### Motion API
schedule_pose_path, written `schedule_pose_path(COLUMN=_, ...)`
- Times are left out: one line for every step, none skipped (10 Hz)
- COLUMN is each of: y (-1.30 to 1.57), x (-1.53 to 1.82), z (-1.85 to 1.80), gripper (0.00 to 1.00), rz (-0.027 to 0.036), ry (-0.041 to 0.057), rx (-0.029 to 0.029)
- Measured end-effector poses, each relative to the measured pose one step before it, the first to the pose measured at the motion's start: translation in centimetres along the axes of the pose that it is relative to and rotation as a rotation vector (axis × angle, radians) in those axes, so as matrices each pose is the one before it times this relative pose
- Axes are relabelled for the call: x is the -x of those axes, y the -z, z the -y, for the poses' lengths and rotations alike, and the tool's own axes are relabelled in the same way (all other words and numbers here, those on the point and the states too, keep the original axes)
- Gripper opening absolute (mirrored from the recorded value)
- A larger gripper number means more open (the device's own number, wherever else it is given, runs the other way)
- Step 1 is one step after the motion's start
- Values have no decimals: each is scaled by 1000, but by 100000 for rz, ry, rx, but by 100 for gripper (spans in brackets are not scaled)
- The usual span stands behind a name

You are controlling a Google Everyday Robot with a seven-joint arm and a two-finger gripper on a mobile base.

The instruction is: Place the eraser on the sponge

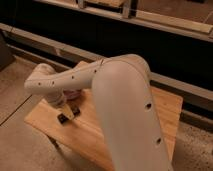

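Note:
The eraser (64, 118) is a small black bar lying on the wooden table (105, 137), near its left end. My gripper (69, 111) is well above the table, over the eraser, mostly hidden under my white arm (75, 80). Whether it holds the eraser cannot be made out. The sponge is hidden from view. A dark reddish bowl (75, 94) peeks out from under the forearm, just behind the eraser.
My bulky upper arm (127, 115) covers the middle of the table. The table's right part (167, 107) shows bare wood. A dark wall with a light rail (45, 42) runs behind the table, and speckled floor (20, 145) lies to the right.

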Motion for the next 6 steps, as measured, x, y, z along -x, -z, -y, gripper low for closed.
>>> schedule_pose_path(y=-236, x=-50, z=-66, gripper=65, rz=-67, ry=-351, rx=-38)
schedule_pose_path(y=-355, x=-160, z=-111, gripper=65, rz=-48, ry=-742, rx=-276)
schedule_pose_path(y=-237, x=-129, z=-58, gripper=65, rz=-114, ry=-509, rx=-476)
schedule_pose_path(y=-147, x=-24, z=-38, gripper=65, rz=-13, ry=-261, rx=-376)
schedule_pose_path(y=-170, x=-84, z=-59, gripper=65, rz=-28, ry=-403, rx=-575)
schedule_pose_path(y=-125, x=-48, z=-69, gripper=65, rz=131, ry=-234, rx=-320)
